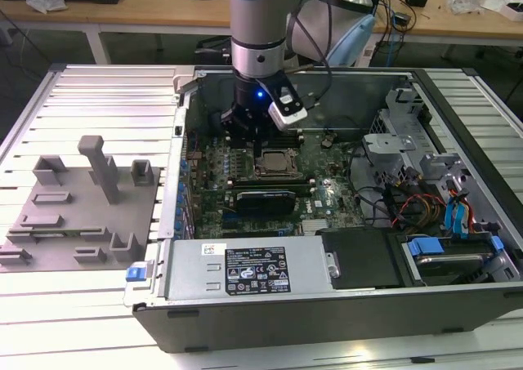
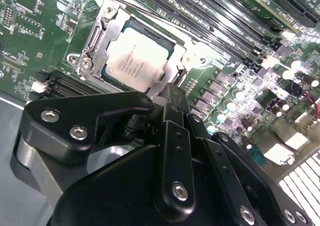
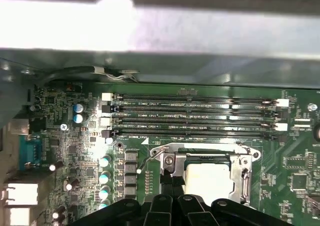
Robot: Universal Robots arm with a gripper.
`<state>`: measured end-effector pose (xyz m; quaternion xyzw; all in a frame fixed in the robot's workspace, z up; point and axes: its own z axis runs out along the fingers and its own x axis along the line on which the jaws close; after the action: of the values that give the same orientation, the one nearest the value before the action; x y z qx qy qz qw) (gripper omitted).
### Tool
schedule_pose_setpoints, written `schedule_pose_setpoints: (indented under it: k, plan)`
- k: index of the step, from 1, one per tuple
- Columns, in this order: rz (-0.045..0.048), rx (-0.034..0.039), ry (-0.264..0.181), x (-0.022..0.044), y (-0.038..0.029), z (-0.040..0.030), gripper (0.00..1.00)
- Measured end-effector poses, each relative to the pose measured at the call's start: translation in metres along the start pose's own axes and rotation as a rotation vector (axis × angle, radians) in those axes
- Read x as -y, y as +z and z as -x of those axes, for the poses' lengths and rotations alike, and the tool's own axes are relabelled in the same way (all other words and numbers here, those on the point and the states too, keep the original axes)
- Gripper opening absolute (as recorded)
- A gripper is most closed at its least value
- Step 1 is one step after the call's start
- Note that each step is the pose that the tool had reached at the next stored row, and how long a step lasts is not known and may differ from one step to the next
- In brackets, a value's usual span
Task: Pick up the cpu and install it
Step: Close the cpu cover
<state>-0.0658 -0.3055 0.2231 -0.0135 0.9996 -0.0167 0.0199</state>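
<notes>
Claw (image 2: pixel 170 90) just beside cpu (image 2: pixel 134 59), cpu in socket (image 2: pixel 95 41)

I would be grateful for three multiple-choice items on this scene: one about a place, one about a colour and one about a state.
1. Where does the cpu lie?
A) on the grey fixture
B) in the socket on the motherboard
C) on top of the power supply

2. What colour is the motherboard?
A) green
B) red
C) blue

3. In what state is the computer case?
A) shut, with its side panel on
B) open, with its inside showing
C) standing upright on its end

Answers:
1 B: both wrist views show the silvery-white top of the cpu seated in the socket.
2 A: the motherboard is green in the exterior view and in both wrist views.
3 B: the exterior view looks straight in on the motherboard.
</notes>
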Motion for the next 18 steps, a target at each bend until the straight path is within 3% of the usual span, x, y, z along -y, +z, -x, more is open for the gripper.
schedule_pose_setpoints:
  k: [2,5,6,11,14,18]
  plan:
    - [-0.0001,-0.0002,0.000,0.0000,-0.0005,0.0004,0.11]
    - [-0.0004,-0.0072,0.000,0.0011,-0.0002,0.0070,0.11]
    - [-0.0003,-0.0128,0.000,0.0022,0.0000,0.0133,0.11]
    - [0.0001,-0.0271,-0.001,0.0052,0.0007,0.0286,0.11]
    - [0.0005,-0.0428,-0.002,0.0079,0.0015,0.0440,0.11]
    - [0.0007,-0.0462,-0.002,0.0081,-0.0009,0.0470,0.11]
